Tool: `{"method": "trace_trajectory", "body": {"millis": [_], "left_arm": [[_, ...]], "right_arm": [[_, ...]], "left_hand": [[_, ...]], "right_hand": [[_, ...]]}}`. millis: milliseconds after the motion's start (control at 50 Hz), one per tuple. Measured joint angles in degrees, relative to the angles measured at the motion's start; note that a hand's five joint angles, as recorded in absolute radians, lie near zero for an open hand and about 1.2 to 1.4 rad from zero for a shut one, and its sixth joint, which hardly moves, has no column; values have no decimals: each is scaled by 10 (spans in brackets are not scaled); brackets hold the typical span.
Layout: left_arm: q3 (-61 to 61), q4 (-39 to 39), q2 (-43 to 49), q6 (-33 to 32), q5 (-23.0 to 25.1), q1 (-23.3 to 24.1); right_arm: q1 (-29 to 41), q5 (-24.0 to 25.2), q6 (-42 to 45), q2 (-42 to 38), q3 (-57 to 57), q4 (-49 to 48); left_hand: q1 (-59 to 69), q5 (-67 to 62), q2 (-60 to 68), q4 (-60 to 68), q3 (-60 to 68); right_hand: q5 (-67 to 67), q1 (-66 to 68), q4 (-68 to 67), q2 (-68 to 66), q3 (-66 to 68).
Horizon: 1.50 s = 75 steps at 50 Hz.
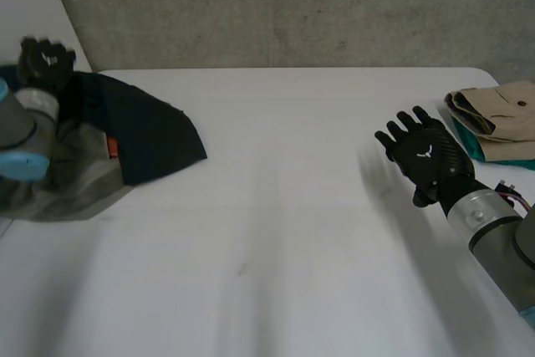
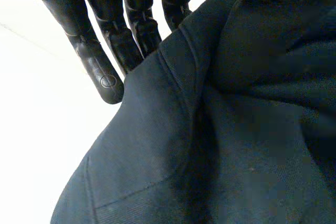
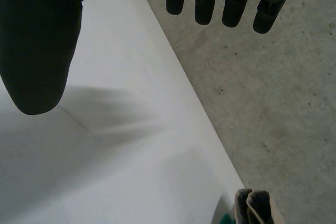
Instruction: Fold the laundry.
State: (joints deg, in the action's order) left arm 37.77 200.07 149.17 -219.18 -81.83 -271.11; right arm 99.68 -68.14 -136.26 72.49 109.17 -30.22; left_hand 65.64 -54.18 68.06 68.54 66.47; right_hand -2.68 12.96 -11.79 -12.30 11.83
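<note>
**Unfolded laundry at the left arm, with the right hand free across the table.**
The left hand point(image 1: 46, 58) sits at the far edge of the dark garment point(image 1: 155, 135). This garment overlies a grey garment point(image 1: 71, 194), and its long axis runs obliquely toward the middle of the table point(image 1: 276, 232). Whether the left hand grips the cloth cannot be told. The right hand point(image 1: 426, 155), flat and spread, holds nothing and hovers well apart, near the folded stack point(image 1: 493, 114). The left hand is far nearer, so the next pull is probably its job.

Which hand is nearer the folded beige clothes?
Right. The right hand hovers open just beside the folded beige clothes; the left hand is across the table, at the dark garment.
</note>
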Motion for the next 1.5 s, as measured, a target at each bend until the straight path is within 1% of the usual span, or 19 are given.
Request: {"method": "trace_trajectory", "body": {"millis": [120,140,200,300,420,520,560,580,600,620,660,720,800,900,1040,1160,1300,1360,1500], "left_arm": [[88,57,-161,82,-34,55],[88,57,-161,82,-34,55],[150,72,-258,134,-38,102],[221,66,-344,203,-36,179],[299,36,-404,285,-34,288],[346,6,-381,306,-35,340],[360,-7,-355,306,-30,362],[367,-13,-341,305,-26,373],[372,-17,-330,303,-22,381],[378,-21,-316,301,-15,393],[394,-30,-287,296,4,414],[416,-34,-274,288,33,429],[436,-35,-306,283,54,421],[447,-36,-375,282,49,385],[474,-42,-482,281,-2,317],[524,-42,-519,266,-27,265],[533,-43,-465,222,-19,215],[513,-48,-417,198,-3,199],[464,-78,-325,145,43,181]], "right_arm": [[-6,-3,-2,5,0,0],[-6,-3,-2,5,0,0],[-7,-9,-3,10,0,0],[-7,-22,-5,20,0,0],[-8,-44,-10,36,-1,0],[-10,-54,-20,45,-2,0],[-14,-56,-26,47,-2,1],[-15,-57,-28,47,-2,1],[-16,-57,-30,48,-2,1],[-16,-57,-31,48,-2,1],[-18,-57,-36,48,-2,1],[-20,-56,-39,47,-3,1],[-20,-56,-39,47,-6,4],[-18,-56,-39,48,-15,20],[19,-56,-69,66,-85,160],[62,-55,-165,61,-165,299],[95,-58,-296,-11,-229,377],[119,-71,-328,-40,-239,370],[184,-146,-342,-75,-253,306]], "left_hand": [[0,0,4,1,6],[0,0,4,1,6],[0,0,4,3,12],[0,0,5,6,15],[0,-10,5,6,17],[0,-10,4,6,16],[-41,20,-50,-41,-27],[-190,148,-190,-179,-173],[-244,194,-226,-227,-208],[-381,314,-358,-349,-327],[-512,470,-507,-510,-484],[-524,510,-541,-551,-526],[-524,510,-542,-552,-526],[-524,510,-542,-552,-526],[-524,510,-542,-552,-526],[-524,510,-542,-552,-526],[-524,510,-543,-552,-526],[-524,511,-548,-552,-526],[-524,511,-548,-553,-526]], "right_hand": [[0,0,0,0,0],[0,0,0,0,0],[0,0,0,0,0],[0,0,0,0,0],[0,0,0,0,0],[0,0,0,0,0],[0,0,0,0,0],[0,0,0,0,0],[0,0,0,0,0],[0,0,0,0,0],[0,0,0,0,0],[0,0,0,0,0],[0,0,0,0,0],[0,0,0,0,0],[0,0,0,0,0],[0,0,0,0,0],[0,0,0,0,0],[0,0,0,0,0],[0,0,0,0,0]]}}
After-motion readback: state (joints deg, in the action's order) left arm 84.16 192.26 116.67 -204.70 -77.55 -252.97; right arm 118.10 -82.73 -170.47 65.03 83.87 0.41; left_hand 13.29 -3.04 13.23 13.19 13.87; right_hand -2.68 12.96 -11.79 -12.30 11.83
